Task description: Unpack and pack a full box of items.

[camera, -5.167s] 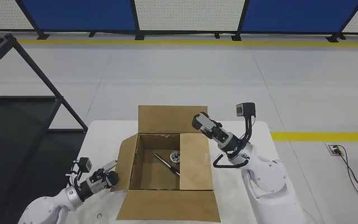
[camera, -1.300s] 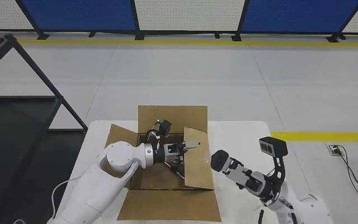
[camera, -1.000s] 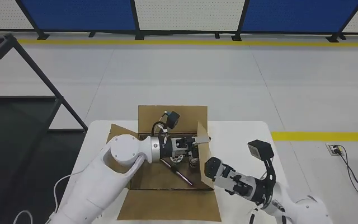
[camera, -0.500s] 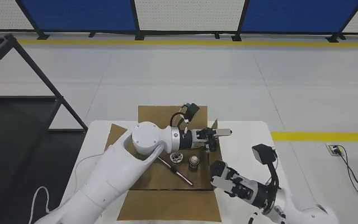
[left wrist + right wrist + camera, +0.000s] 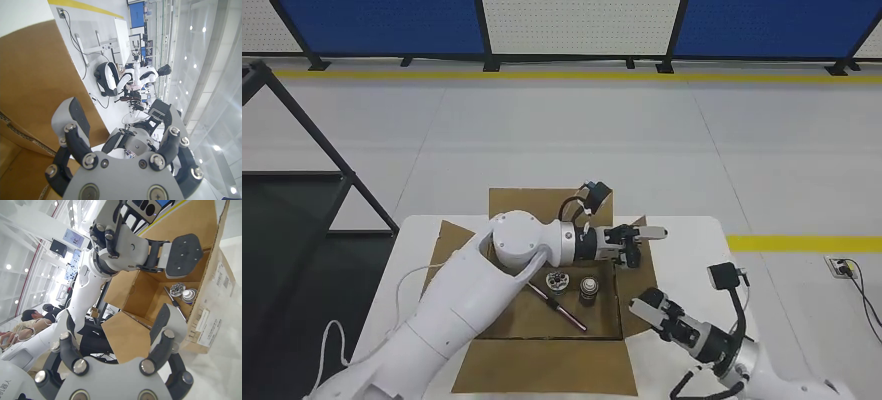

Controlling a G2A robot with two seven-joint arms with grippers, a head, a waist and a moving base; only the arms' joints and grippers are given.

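Note:
An open cardboard box (image 5: 542, 368) sits mid-table. On its floor lie a metal rod (image 5: 560, 306), a round metal part (image 5: 557, 280) and a small can (image 5: 588, 292); the right wrist view shows the same rod (image 5: 175, 304), part (image 5: 176, 289) and can (image 5: 188, 294). My left gripper (image 5: 640, 243) is stretched across the box at its right flap (image 5: 635, 224), open, with the flap (image 5: 37, 75) beside one finger (image 5: 77, 113) and nothing between the two. Just outside the box's right wall is my right gripper (image 5: 650, 306), open and empty (image 5: 117, 321).
The box's back flap (image 5: 550, 210), left flap (image 5: 454, 250) and front flap lie folded outward. Bare white table (image 5: 692, 250) extends right of the box. A black frame (image 5: 302, 130) stands off the table's left.
The left arm swept rightward over the box, taking the right flap from folded inward to standing at the right wall and uncovering the can. The right arm drew back toward the front right.

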